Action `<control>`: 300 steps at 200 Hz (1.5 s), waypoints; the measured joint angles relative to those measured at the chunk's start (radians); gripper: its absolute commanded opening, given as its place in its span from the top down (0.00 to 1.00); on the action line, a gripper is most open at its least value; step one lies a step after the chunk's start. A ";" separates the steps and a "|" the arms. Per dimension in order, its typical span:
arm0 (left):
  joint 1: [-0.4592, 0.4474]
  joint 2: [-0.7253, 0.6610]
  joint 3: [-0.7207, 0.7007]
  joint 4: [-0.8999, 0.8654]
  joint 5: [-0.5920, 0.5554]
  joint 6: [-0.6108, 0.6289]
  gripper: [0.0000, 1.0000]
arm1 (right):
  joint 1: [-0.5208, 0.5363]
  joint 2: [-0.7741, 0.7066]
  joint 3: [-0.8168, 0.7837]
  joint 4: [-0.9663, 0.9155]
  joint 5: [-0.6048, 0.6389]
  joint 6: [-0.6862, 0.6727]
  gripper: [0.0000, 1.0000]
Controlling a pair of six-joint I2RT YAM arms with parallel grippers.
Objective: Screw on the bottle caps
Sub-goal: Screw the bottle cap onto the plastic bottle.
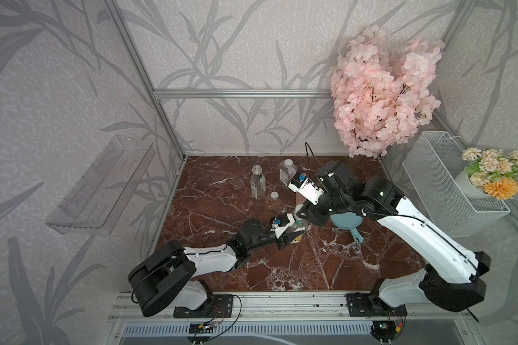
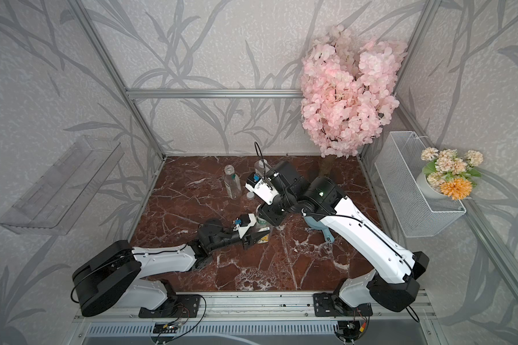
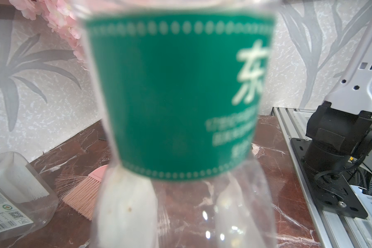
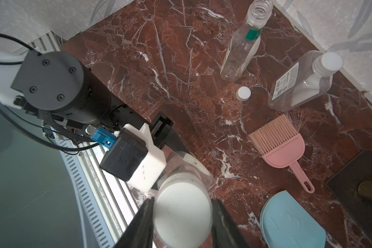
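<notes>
A clear bottle with a green label (image 3: 176, 96) stands mid-table in both top views (image 1: 299, 225) (image 2: 262, 227), and my left gripper (image 1: 290, 234) (image 3: 180, 210) is shut on its lower body. My right gripper (image 4: 182, 214) (image 1: 301, 210) comes down from above, shut on the white bottle cap (image 4: 182, 211) that sits on this bottle's neck. Behind stands an uncapped round bottle (image 1: 258, 182) (image 4: 243, 49), with a loose white cap (image 1: 274, 195) (image 4: 243, 93) beside it. The squarer bottle (image 1: 287, 171) (image 4: 301, 83) wears its cap (image 4: 330, 61).
A pink hand brush (image 4: 281, 146) (image 3: 84, 193) and a blue dustpan (image 4: 292, 223) (image 1: 345, 222) lie right of the held bottle, under my right arm. A pink blossom tree (image 1: 383, 95) fills the back right corner, and a white wire basket (image 1: 449, 185) hangs on the right wall.
</notes>
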 measured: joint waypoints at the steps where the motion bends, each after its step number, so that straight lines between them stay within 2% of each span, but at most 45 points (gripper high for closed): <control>1: 0.000 0.000 0.000 0.000 0.000 0.000 0.80 | 0.000 0.000 0.000 -0.001 0.000 0.000 0.60; 196: -0.003 0.014 0.005 0.000 0.000 0.002 0.80 | 0.000 0.010 0.005 -0.016 0.007 -0.027 0.57; 300: -0.005 0.014 0.005 -0.001 0.000 0.003 0.80 | 0.007 0.011 0.005 -0.023 0.010 -0.046 0.51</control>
